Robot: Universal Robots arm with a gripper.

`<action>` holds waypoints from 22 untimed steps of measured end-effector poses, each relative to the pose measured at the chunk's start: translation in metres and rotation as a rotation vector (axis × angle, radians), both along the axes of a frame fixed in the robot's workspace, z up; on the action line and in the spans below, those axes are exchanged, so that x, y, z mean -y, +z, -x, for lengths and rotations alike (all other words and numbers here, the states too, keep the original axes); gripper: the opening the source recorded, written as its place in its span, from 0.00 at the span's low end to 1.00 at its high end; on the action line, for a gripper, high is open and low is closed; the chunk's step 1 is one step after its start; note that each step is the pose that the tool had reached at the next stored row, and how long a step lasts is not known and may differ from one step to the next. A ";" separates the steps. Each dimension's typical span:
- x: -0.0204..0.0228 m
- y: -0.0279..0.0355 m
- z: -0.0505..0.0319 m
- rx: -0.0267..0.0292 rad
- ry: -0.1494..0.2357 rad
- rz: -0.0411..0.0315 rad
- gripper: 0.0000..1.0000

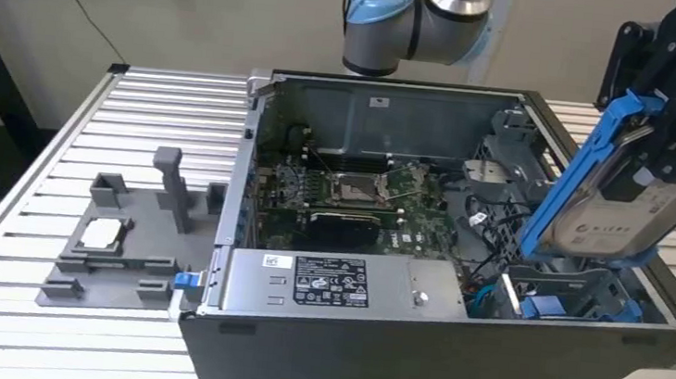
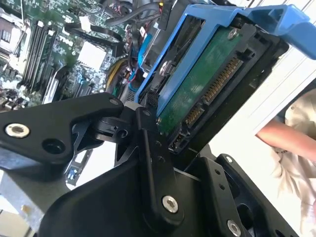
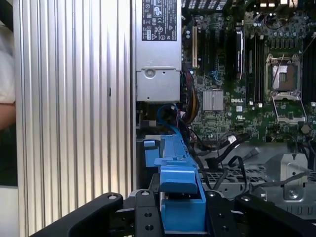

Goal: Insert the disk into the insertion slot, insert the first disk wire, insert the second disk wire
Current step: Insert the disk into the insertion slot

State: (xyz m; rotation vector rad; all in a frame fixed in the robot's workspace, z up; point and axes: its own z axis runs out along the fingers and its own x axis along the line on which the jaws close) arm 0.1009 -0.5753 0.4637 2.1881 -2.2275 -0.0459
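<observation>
Blue-framed and silver-grey, the one disk (image 1: 609, 211) is hanging tilted, clamped between the fingers of the gripper (image 1: 667, 151), just above the insertion slot (image 1: 570, 286) in the uncovered computer case (image 1: 334, 366) on the exterior view's right. Inside the case, one motherboard (image 1: 356, 191) and one power supply (image 1: 329, 286) are lying, with loose cables (image 1: 489, 232) crowding beside the slot. One grey fixture tray (image 1: 120, 257) is sitting on the slatted table (image 1: 4, 306).
</observation>
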 end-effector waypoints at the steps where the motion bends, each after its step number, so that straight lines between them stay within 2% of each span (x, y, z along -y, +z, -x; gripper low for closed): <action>1: 0.0000 -0.0008 0.0000 0.0007 0.000 -0.0003 0.33; 5: 0.0000 -0.0038 0.0000 0.0029 0.000 -0.0022 0.33; 15: 0.0000 -0.0090 0.0000 0.0030 0.000 -0.0031 0.33; 16: 0.0000 -0.0098 0.0000 0.0031 0.000 -0.0048 0.33; 20: 0.0000 -0.0147 -0.0002 0.0030 0.000 -0.0231 0.33; 22: 0.0001 -0.0175 -0.0015 0.0030 0.000 -0.0291 0.33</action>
